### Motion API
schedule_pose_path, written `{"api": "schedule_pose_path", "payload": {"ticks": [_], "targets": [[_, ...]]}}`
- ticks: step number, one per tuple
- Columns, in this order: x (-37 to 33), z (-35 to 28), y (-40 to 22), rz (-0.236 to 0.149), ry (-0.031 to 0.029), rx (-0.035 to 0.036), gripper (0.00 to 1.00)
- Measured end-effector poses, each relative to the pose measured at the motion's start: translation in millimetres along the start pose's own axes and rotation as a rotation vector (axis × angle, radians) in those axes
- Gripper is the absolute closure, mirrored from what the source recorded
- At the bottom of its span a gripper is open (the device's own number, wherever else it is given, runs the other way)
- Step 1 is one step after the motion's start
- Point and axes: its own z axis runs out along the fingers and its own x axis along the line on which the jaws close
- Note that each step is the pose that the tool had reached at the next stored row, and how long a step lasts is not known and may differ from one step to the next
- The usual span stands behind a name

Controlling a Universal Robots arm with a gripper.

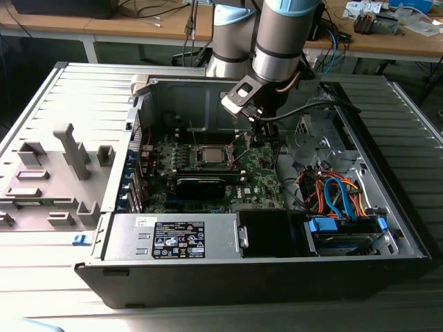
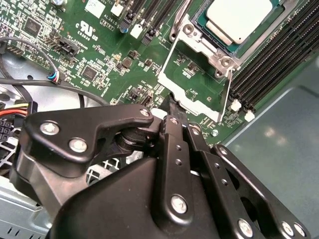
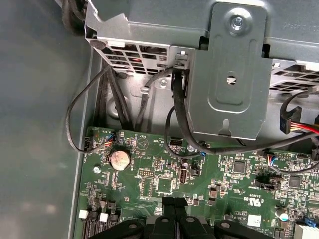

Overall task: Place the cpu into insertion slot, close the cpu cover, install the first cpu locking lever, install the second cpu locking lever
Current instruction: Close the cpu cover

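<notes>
pincer: my pincer (image 2: 172,105) is down inside the case with its fingers pretty much together, so a narrow gap at most. i honestly can't tell if a sliver of the cover's edge is nipped between the tips or if they're just up against it.
cover: the cover (image 2: 195,74) is flipped open and tilted up off the slot, and you can see green board through its cut-out. its free edge is right at my fingertips, and its far edge meets the slot.
direction: so the cover lies straight ahead of the tips. my read is that it has to swing away from me, over the cpu, to shut.
cpu: the cpu (image 2: 244,17) is already flat in the slot (image 2: 202,40), pale face up, just past the cover's far edge. in the exterior view it's near the pincer, toward that view's left.
levers: my guess is not latched, since the cover's up.
board: the board (image 3: 149,152) runs on beyond the tips.
case: the case (image 1: 187,97) lies open on the desk (image 1: 48,283).
</notes>
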Motion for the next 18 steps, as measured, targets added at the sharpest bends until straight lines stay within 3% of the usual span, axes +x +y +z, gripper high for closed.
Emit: {"api": "schedule_pose_path", "payload": {"ticks": [18], "targets": [[0.7, 0.3, -5.3, 0.000, 0.0000, 0.0000, 0.89]]}}
